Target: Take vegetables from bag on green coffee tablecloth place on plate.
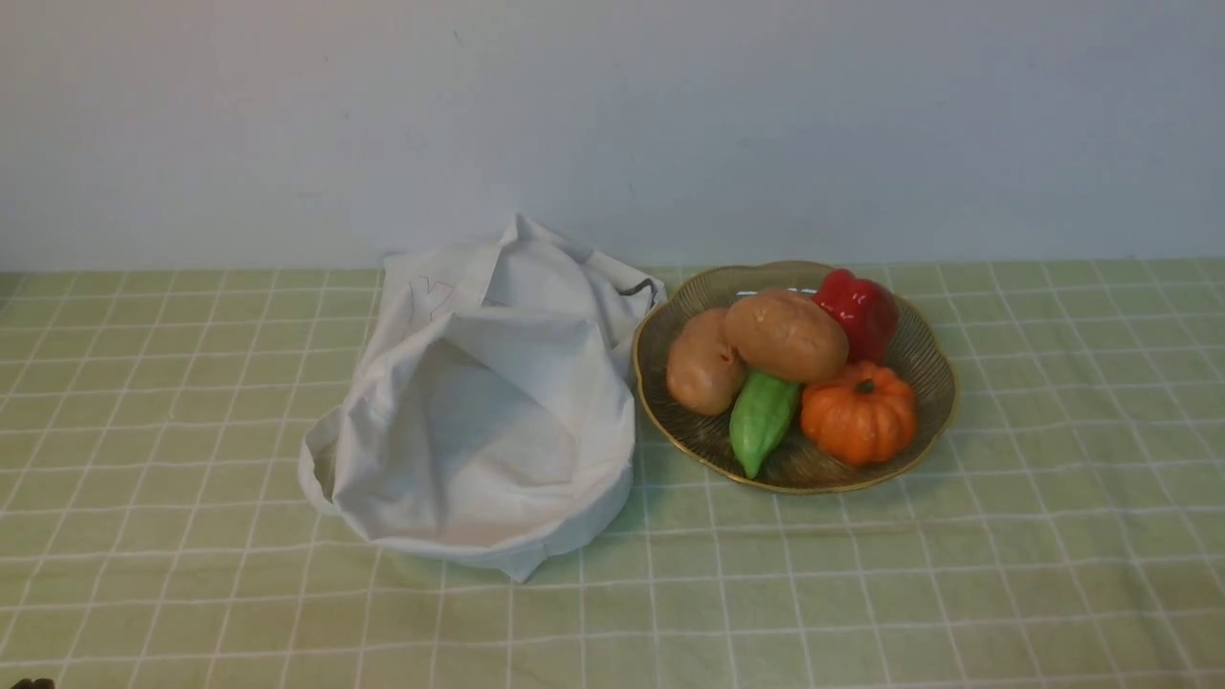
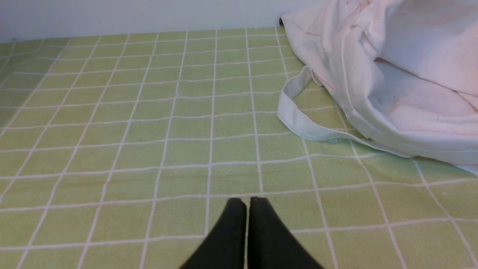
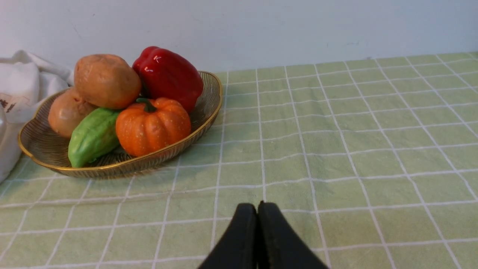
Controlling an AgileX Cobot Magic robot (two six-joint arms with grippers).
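Looks done: potato (image 1: 787, 335) on plate (image 1: 933, 388) w/ other veg, bag (image 1: 488, 402) slumped, seemingly empty; both claws, left (image 2: 248, 201) & right (image 3: 257, 206), closed, holding nothing

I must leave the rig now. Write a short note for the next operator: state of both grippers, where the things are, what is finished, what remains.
Left gripper: shut, holding nothing, low over the green coffee tablecloth beside the bag.
Right gripper: shut, holding nothing, over bare cloth away from the plate.
The bag lies slumped and open beside the plate; no vegetable shows inside it.
On the plate: the larger potato resting on the paler potato and green gourd, with the red pepper and small pumpkin.
Done: the vegetables appear to be on the plate.
Left: probably nothing; check the bag's folds.
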